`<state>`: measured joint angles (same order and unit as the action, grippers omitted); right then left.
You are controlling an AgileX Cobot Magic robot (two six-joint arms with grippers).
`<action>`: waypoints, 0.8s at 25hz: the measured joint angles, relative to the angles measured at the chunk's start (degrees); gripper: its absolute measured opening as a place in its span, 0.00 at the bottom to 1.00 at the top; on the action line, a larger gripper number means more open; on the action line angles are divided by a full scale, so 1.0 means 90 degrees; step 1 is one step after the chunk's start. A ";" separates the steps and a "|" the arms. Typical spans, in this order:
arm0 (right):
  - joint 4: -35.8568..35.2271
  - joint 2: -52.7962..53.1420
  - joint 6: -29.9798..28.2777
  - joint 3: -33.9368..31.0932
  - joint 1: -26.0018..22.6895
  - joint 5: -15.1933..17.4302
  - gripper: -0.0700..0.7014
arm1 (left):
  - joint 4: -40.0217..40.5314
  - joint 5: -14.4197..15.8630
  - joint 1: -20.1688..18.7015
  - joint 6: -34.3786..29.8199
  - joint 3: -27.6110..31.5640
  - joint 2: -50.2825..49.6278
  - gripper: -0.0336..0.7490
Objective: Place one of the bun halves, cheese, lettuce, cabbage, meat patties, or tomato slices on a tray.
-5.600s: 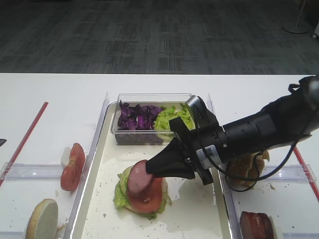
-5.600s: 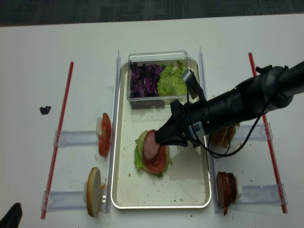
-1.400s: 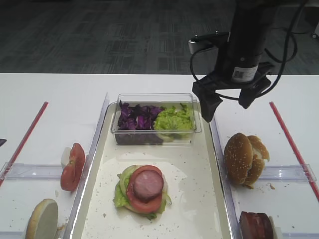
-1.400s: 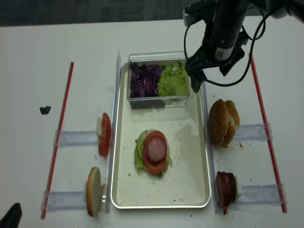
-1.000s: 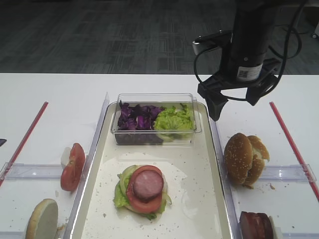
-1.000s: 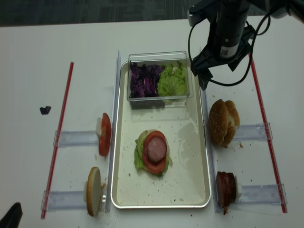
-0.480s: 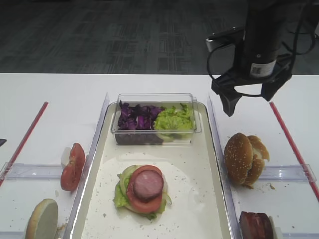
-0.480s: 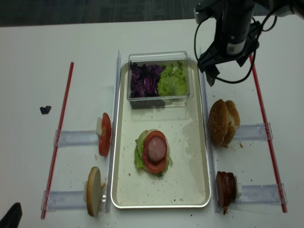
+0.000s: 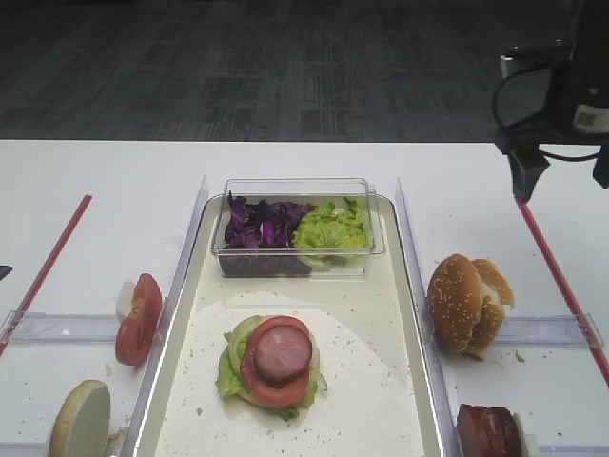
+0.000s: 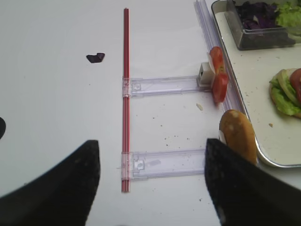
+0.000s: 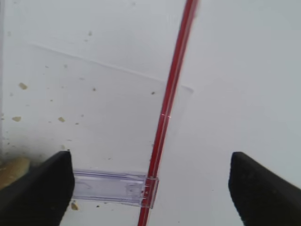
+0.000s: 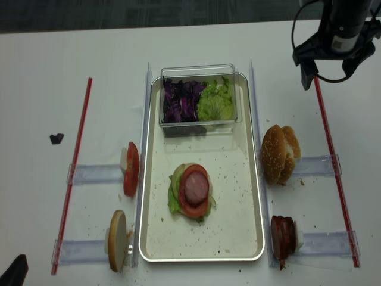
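Observation:
On the cream tray [image 9: 411, 314] [image 12: 261, 205] lies a stack: lettuce, a tomato slice and a meat patty [image 9: 282, 352] [image 12: 194, 185] on top. Right of the tray stand sesame bun halves [image 9: 457, 305] [image 12: 275, 154] and more meat patties [image 9: 487, 433] [image 12: 283, 237]. Tomato slices [image 9: 139, 319] [image 10: 218, 75] and a bun half [image 9: 81, 430] [image 10: 237, 136] stand left of it. My right gripper [image 9: 563, 181] [image 12: 334, 70] [image 11: 150, 188] hangs open and empty at the far right. My left gripper [image 10: 150, 188] is open and empty over the left side of the table. No cheese shows.
A clear box [image 9: 295, 188] at the tray's far end holds purple cabbage [image 9: 262, 224] and green lettuce [image 9: 330, 228]. Red strips [image 12: 76, 161] [image 11: 169, 103] run down both sides, crossed by clear plastic holders [image 10: 164, 85] [image 11: 110, 187]. A small dark scrap [image 10: 95, 57] lies at the left.
My right gripper let go of the meat patty on the stack, rose, and has moved right, from beside the clear box to over the right red strip. It has opened fully.

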<state>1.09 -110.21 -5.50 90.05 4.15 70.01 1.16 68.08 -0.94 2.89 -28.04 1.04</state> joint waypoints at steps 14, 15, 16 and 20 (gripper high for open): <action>-0.0230 0.0000 -0.0020 0.0000 -0.0753 0.0000 0.97 | 0.0000 0.0000 0.0000 0.0000 0.0000 0.0000 0.60; -0.0230 0.0000 -0.0037 0.0000 -0.0753 0.0000 0.97 | 0.0000 0.0000 0.0000 0.0000 0.0000 0.0000 0.60; -0.0230 0.0000 -0.0090 0.0000 -0.0753 0.0000 0.97 | 0.0000 0.0000 0.0000 0.0000 0.0000 0.0000 0.60; -0.0285 0.0000 -0.0152 0.0000 -0.0753 0.0000 0.97 | 0.0000 0.0000 0.0000 0.0000 0.0000 0.0000 0.60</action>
<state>-1.47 -110.21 -6.87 90.05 -2.62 70.01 1.16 68.08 -0.94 2.89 -28.04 1.04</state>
